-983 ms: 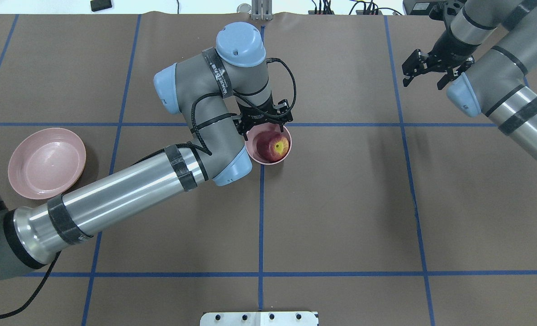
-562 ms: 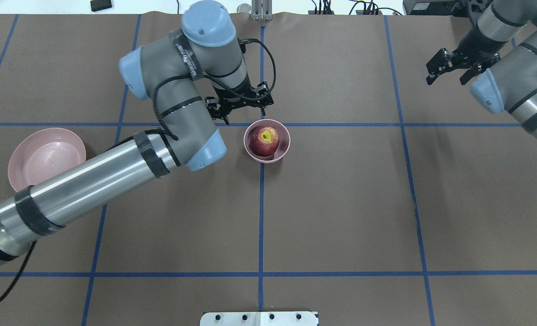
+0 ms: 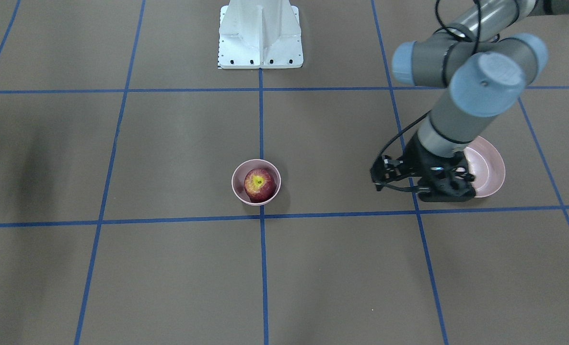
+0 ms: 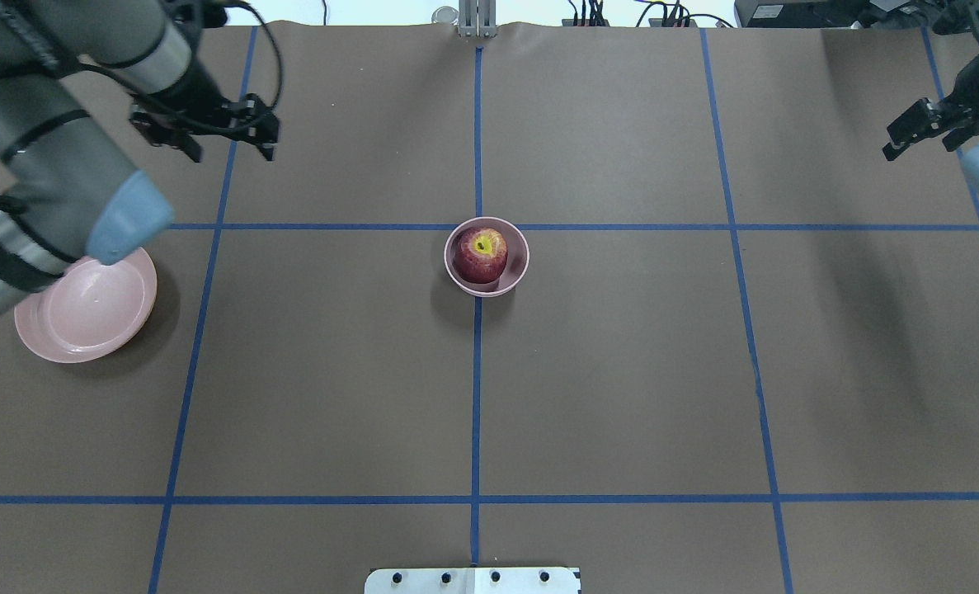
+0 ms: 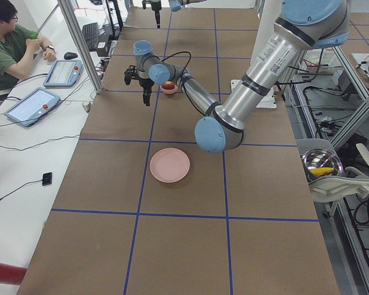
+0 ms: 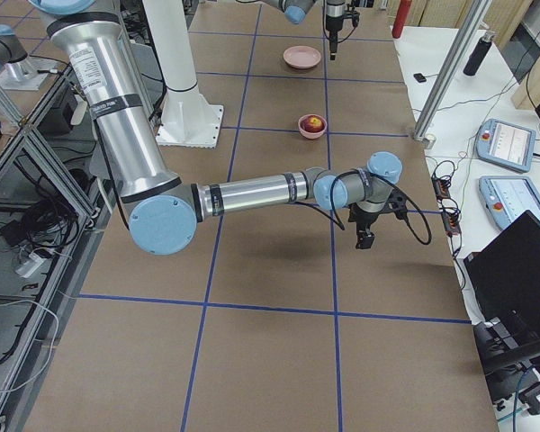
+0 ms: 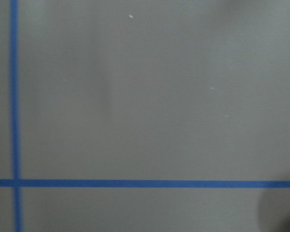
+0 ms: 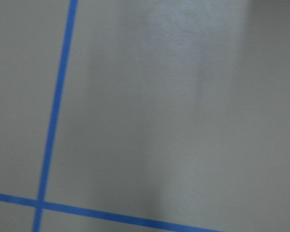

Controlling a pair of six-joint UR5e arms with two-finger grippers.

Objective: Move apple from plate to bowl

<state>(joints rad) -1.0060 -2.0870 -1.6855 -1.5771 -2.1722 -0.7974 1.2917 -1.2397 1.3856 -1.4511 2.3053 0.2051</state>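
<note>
Since a second before, the left gripper [image 4: 232,150] had quit the far rim of the small, deep, pale pink bowl [image 4: 517,271] and drawn well off toward the far left of the brown paper-covered table with its blue tape grid [image 4: 621,371]. It hung there with fingers spread wide, holding nothing. The right gripper [image 4: 918,148] had likewise pulled further out toward the right edge, fingers apart and holding nothing. The small, round, dark-red apple [image 4: 481,254] sat down inside the bowl, at the crossing of two tape lines near the table's middle. A second ago its yellow-green stem patch had been tipped to the overhead view's right. By 0.6 s ago the hollow had turned up, and it lay the same at this moment: hollow facing up, stem axis roughly upright (too round a fruit to show any long axis). The front-facing view agreed, with the yellow patch on top. The wide, shallow, pale pink plate [image 4: 85,318] lay where it had been, well apart on the left side, its far-left part hidden under the left arm in the overhead view. Both wrist cameras showed only blurred table and tape.
</note>
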